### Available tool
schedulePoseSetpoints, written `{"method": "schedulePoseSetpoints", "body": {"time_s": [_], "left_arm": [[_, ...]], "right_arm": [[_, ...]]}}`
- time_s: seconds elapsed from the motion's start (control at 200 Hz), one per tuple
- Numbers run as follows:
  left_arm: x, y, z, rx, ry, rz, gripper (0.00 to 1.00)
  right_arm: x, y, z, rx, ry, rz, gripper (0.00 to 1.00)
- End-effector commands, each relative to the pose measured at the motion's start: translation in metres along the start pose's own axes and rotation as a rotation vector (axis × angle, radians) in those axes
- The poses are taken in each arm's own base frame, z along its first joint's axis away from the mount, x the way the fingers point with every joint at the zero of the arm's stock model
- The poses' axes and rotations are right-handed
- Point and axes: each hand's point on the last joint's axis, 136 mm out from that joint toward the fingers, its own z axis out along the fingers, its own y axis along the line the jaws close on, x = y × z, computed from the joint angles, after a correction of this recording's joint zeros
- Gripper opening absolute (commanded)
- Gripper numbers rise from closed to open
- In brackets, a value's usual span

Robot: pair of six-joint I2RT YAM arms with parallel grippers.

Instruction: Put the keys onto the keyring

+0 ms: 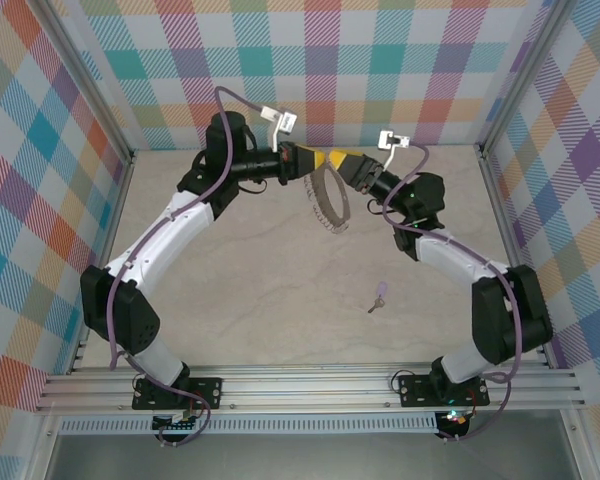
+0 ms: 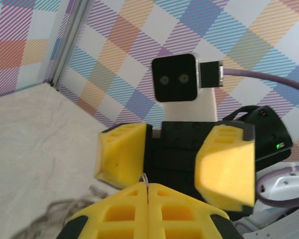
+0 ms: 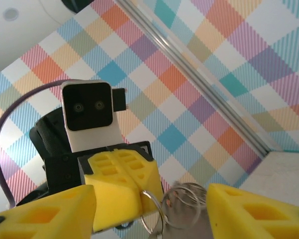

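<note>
The keyring, a springy coil of grey wire bent into a loop, hangs above the table's far middle between both grippers. My left gripper is shut on its wire. In the left wrist view a sliver of the keyring pokes out between my pressed-together left gripper tips. My right gripper faces it, open. In the right wrist view the keyring's wire coils sit inside my right gripper without touching its fingers. The lilac-headed key lies alone on the table, nearer the right arm.
Plaid walls close in the back and both sides, with metal posts at the corners. The pale marble table stretches toward the aluminium rail that carries both arm bases.
</note>
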Motion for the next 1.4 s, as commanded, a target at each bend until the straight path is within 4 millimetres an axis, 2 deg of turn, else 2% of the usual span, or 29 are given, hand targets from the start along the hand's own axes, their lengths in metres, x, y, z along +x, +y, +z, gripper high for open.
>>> {"method": "schedulePoseSetpoints", "body": {"time_s": [0.0, 0.155, 0.385, 0.675, 0.955, 1.105, 1.4], "left_arm": [[-0.001, -0.009, -0.006, 0.009, 0.06, 0.097, 0.0], [0.011, -0.012, -0.008, 0.032, 0.164, 0.135, 0.0], [0.022, -0.028, -0.015, 0.129, 0.288, 0.18, 0.0], [0.03, -0.044, -0.02, 0.232, 0.324, 0.163, 0.0], [0.03, -0.049, -0.02, 0.258, 0.323, 0.152, 0.0], [0.031, -0.05, -0.019, 0.268, 0.324, 0.146, 0.0], [0.03, -0.051, -0.018, 0.277, 0.325, 0.142, 0.0]], "right_arm": [[-0.005, 0.003, -0.02, 0.055, 0.024, -0.026, 0.62], [0.0, 0.007, -0.041, 0.133, 0.096, -0.059, 0.63], [0.02, 0.021, -0.05, 0.159, 0.28, -0.134, 0.56], [0.032, 0.038, -0.044, 0.035, 0.399, -0.127, 0.42], [0.04, 0.039, -0.033, -0.007, 0.432, -0.112, 0.38], [0.042, 0.04, -0.027, -0.019, 0.436, -0.115, 0.33], [0.039, 0.045, -0.029, 0.004, 0.416, -0.147, 0.26]]}}
